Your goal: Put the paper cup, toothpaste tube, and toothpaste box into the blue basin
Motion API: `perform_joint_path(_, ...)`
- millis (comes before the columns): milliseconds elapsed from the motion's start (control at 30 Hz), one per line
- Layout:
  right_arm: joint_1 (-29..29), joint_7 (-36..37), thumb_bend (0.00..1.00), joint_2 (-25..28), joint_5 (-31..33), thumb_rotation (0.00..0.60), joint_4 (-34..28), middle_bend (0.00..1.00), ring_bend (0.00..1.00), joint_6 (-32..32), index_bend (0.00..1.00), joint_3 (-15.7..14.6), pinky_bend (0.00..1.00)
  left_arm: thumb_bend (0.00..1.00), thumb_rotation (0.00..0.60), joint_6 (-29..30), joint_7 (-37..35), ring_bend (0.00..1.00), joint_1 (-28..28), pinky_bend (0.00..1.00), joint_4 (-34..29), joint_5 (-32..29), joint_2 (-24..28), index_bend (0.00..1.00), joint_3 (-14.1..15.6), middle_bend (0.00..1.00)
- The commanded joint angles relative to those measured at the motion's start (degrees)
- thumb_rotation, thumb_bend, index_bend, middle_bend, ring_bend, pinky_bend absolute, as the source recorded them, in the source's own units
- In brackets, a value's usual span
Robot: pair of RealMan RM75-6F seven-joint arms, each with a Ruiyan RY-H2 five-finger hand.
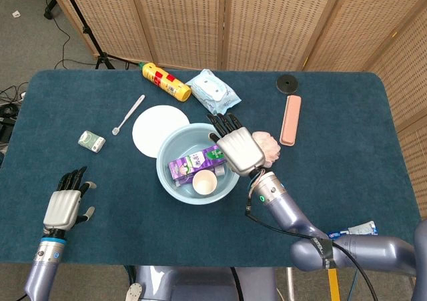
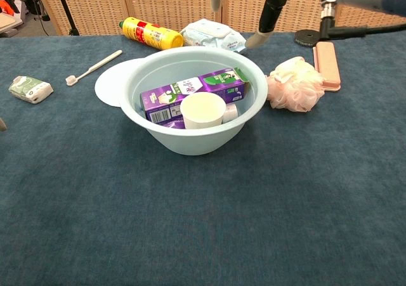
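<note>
Right hand [image 1: 241, 150] hovers spread and empty over the blue basin [image 2: 250, 77]; toothpaste box [image 2: 190, 94], paper cup [image 2: 202, 108] and tube lie inside.

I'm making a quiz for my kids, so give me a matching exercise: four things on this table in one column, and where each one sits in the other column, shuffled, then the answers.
Things:
1. paper cup
2. toothbrush
3. pink sponge
4. yellow bottle

Places:
A. far edge of the table, beside the wipes pack
B. inside the blue basin, in front of the purple box
C. just right of the basin
D. left of the white disc

Pairs: 1-B, 2-D, 3-C, 4-A
</note>
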Motion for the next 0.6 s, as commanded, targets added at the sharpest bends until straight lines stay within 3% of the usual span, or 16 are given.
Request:
perform_joint_path(33, -2.62, 0.63, 0.20, 2.53, -1.58, 0.600, -2.31, 0.01, 0.00, 2.29, 0.30, -1.94, 0.09, 0.26, 0.600, -0.07, 0.05, 0.02, -0.04, 0.08, -0.01, -0.09, 0.07, 0.36, -0.09, 0.06)
perform_joint_path(267, -10.13, 5.56, 0.20, 8.32, -5.63, 0.600, -5.92, 0.01, 0.00, 7.42, 0.30, -5.99, 0.05, 0.26, 0.600, 0.28, 0.55, 0.02, 0.09, 0.08, 0.26, 0.08, -0.32, 0.36, 0.01, 0.06)
perform_joint_path(367, -16.02, 10.93, 0.20, 11.04, -8.64, 0.600, -6.54, 0.00, 0.00, 10.79, 0.30, -9.22, 0.03, 0.26, 0.600, 0.37, 0.92, 0.02, 0.15, 0.08, 0.53, 0.00, -0.51, 0.36, 0.00, 0.06)
perform_joint_path(600, -24.82, 19.59, 0.20, 12.54, -14.53, 0.600, -2.94, 0.00, 0.00, 15.13, 0.30, -14.07, 0.00, 0.26, 0.600, 0.58, 1.08, 0.02, 0.24, 0.08, 0.75, 0.04, -0.72, 0.36, -0.05, 0.06)
